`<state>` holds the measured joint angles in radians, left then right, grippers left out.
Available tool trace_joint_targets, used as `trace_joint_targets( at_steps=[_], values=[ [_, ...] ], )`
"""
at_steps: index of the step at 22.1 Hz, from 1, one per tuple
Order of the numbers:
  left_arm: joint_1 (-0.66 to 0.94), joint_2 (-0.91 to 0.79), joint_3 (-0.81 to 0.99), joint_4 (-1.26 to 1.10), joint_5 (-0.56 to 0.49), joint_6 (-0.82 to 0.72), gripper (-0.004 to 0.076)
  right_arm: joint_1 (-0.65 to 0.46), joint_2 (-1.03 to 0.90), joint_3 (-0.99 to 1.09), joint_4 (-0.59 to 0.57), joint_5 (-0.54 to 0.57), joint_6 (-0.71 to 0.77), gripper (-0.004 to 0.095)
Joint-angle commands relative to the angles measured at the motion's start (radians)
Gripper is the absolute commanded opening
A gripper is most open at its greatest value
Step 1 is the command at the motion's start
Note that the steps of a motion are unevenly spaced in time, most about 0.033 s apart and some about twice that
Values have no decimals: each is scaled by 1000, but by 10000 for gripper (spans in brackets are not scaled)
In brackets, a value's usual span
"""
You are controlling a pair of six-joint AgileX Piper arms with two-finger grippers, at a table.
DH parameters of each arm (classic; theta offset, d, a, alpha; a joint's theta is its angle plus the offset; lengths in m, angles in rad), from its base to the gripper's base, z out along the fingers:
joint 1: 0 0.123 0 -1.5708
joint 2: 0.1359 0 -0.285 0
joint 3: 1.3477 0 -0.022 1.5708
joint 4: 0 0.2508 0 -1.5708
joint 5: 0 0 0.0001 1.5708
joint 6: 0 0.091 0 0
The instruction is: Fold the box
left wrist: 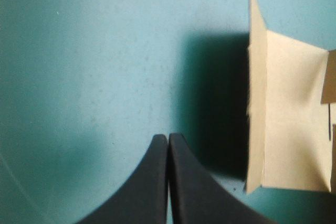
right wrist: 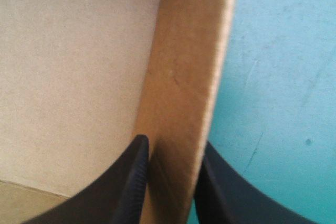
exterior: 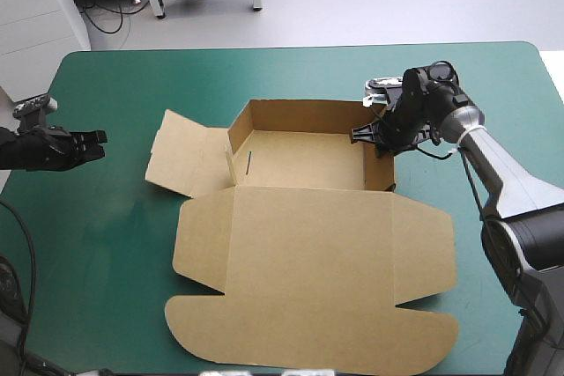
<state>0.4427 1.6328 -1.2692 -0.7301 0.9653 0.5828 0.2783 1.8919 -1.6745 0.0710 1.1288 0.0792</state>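
High view: at the 9 o'clock edge of the desk [exterior: 493, 68], the left end effector [exterior: 95, 138] is well apart from the box [exterior: 308, 244]. Its black fingers [left wrist: 152, 182] are pressed together into a single point with nothing between them.

The brown box lies across the middle of the desk. A side flap [exterior: 181, 160] is spread out toward 9 o'clock. The tray part sits toward 12 o'clock with its far and right walls standing. The lid [exterior: 313, 305] lies flat toward 6 o'clock.

At the tray's 3 o'clock side, the right end effector [exterior: 370, 132] is open around the right wall [right wrist: 184, 77]. In the right wrist view its fingers [right wrist: 131, 182] are partly open. One finger is inside the tray and the other is outside over the teal-green cover [right wrist: 283, 77], with the board loosely between them.
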Motion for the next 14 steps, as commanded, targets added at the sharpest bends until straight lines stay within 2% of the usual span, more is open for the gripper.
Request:
trace_joint_targets(
  at_steps=[1,2,3,5,6,11,14],
  values=[
    [2,-41,-25,-42,-19,-7,-33,-1,-50,-33,-21,-6,15,497],
    [2,-41,-25,-42,-19,-7,-33,-3,-50,-42,-26,-2,34,562],
    [2,-41,-25,-42,-22,-7,-33,-3,-50,-70,-28,12,58,668],
    [2,-41,-25,-42,-23,-7,-32,-12,-50,-140,-21,78,82,740],
    [2,-41,-25,-42,-23,-7,-32,-14,-50,-170,-25,118,92,741],
    [2,-41,-25,-47,-11,-17,-33,-19,-116,-214,-12,119,166,742],
    [2,-41,-25,-68,1,-26,-33,-19,-166,-199,48,119,181,742]
  ],
)
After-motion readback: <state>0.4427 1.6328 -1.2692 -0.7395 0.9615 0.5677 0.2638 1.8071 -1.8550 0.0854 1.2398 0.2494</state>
